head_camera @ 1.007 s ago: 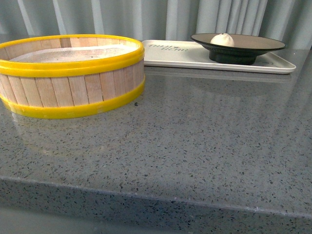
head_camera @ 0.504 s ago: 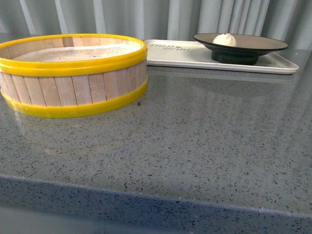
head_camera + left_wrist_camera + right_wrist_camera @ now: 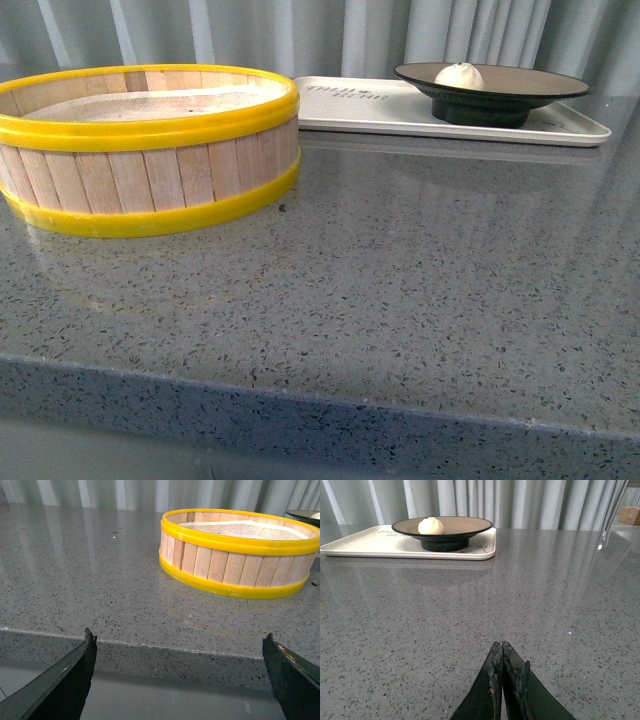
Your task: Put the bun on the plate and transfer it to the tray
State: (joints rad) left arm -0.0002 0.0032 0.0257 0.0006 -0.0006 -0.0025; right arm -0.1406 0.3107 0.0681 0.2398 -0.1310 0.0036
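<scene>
Bun sits on plate, plate on tray, beside steamer basket. Left gripper wide open, empty; right gripper closed, empty. Task looks finished; keep both arms clear of tray.

A yellow-rimmed wooden steamer basket sits on the speckled grey countertop, grey curtains behind.

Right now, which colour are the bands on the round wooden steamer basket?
Bright yellow, on the round wooden steamer basket; clearest in the left wrist view.
</scene>
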